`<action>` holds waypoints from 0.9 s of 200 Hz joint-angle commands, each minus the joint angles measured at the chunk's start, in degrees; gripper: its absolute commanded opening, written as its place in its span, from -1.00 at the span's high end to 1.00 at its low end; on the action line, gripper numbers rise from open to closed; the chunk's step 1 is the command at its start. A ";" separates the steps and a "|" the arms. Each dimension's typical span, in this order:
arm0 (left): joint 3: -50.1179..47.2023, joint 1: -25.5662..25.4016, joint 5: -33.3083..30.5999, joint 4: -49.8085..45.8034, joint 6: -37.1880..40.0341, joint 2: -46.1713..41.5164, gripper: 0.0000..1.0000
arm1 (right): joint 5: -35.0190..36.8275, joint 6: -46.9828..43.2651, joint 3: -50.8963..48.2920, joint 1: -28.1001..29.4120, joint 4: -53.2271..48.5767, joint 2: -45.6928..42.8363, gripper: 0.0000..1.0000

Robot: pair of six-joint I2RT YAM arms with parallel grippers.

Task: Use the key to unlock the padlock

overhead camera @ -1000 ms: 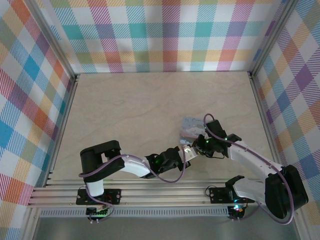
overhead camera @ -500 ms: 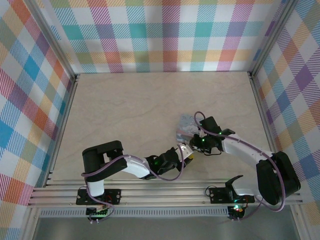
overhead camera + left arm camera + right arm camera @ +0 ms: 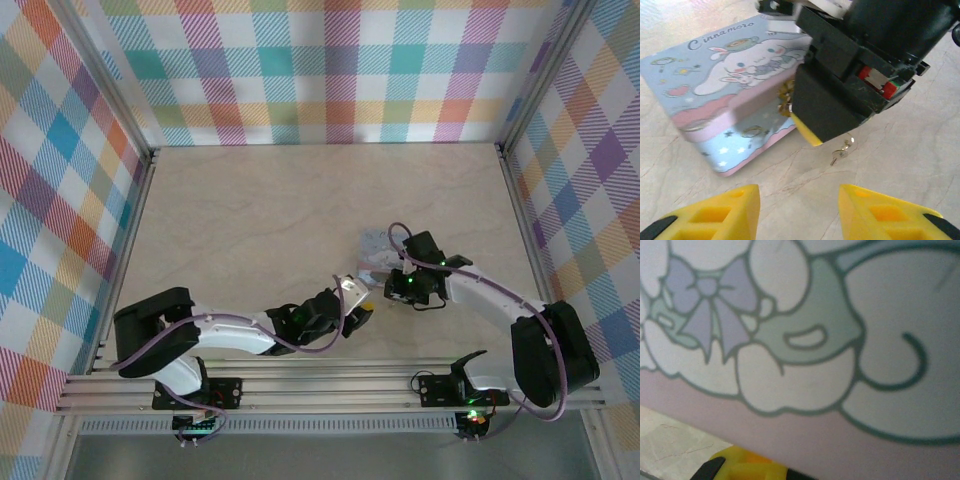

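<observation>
The tiny pale key (image 3: 841, 149) lies loose on the tabletop, just in front of my right gripper (image 3: 808, 131) and apart from both grippers. My left gripper (image 3: 800, 212) is open, its yellow fingers (image 3: 720, 212) set back from the key with bare table between them. From above, the left gripper (image 3: 357, 300) sits just near-left of the right gripper (image 3: 388, 281). The right gripper presses down at the front edge of the cartoon tin box (image 3: 725, 95), and looks shut. The padlock is hidden behind it. A small gold fitting (image 3: 785, 96) shows beside its finger.
The pale blue tin box (image 3: 373, 246) sits right of the table's middle. The right wrist view is close against the box's printed lid (image 3: 800, 315), with one yellow finger (image 3: 747, 467) at the bottom. Plaid walls and metal rails (image 3: 300, 385) bound the table.
My left gripper has opened and drawn back toward the near-left, and its arm has swung lower and leftward. The right gripper shifted slightly at the box's front edge, then held.
</observation>
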 commanded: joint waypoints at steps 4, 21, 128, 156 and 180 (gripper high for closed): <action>-3.16 1.31 -4.43 -4.58 -5.55 -2.93 0.11 | -1.42 0.95 -1.68 -0.41 2.94 -0.59 1.00; -4.71 2.85 -4.62 -6.61 -9.02 -6.08 0.11 | -1.89 -3.80 1.97 0.26 0.71 2.98 1.00; -8.59 17.66 -6.99 -31.95 -13.88 -34.52 0.10 | 2.54 -13.61 28.92 16.70 -3.46 25.32 1.00; -6.54 18.80 -7.54 -41.25 -16.69 -36.57 0.10 | 1.56 -13.76 29.30 20.85 -1.07 28.49 1.00; -5.33 19.18 -6.62 -45.88 -18.65 -38.07 0.10 | -0.76 -11.49 23.12 21.92 4.72 26.23 1.00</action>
